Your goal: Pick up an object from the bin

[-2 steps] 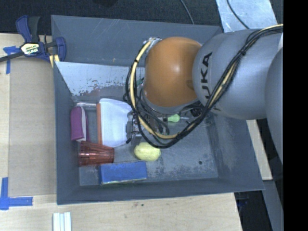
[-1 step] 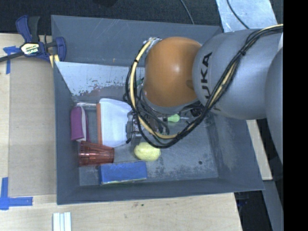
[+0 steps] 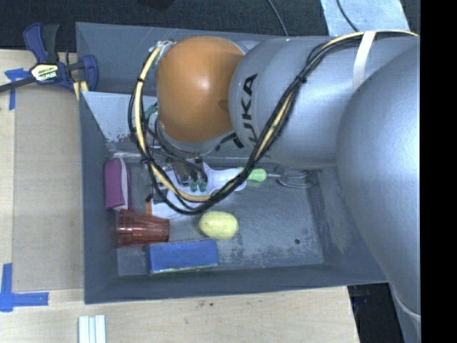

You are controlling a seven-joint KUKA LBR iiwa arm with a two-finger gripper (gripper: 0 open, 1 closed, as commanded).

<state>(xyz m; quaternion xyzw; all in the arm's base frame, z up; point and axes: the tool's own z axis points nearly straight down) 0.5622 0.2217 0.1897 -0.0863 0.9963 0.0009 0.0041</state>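
Yellow lemon lay lower centre, just above blue sponge; judged light, smooth, apt to roll, best gripped across its middle; jaws' state could not be told.

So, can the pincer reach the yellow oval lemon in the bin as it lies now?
Probably yes. The yellow lemon lies uncovered on the bin floor, just below the pincer in the view; the red plastic cup and blue rectangular sponge lie beside, not over it.

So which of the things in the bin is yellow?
The round lemon-shaped one; the cup beside it is red, the sponge blue.
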